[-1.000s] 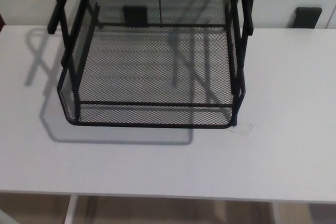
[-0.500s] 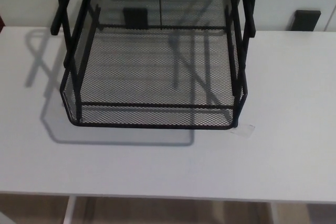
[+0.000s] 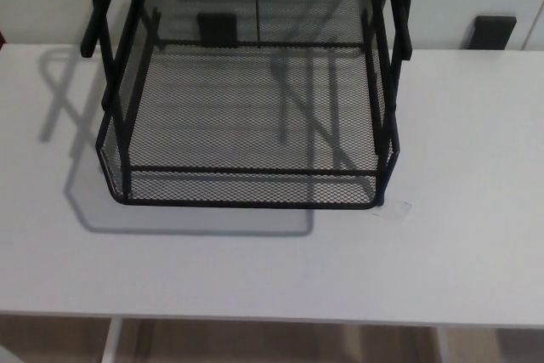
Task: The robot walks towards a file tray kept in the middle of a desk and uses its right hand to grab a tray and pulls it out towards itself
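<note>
Squarely, black mesh file tray (image 3: pixel 246 125) rests on smooth desk (image 3: pixel 459 244).

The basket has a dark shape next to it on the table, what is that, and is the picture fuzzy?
In the head view, that dark shape is the shadow of the mesh basket, falling to the left and front on the white table, so the light comes from the right and behind. The picture is a little soft and grainy, though the mesh holes still show. No strong glare.
</note>
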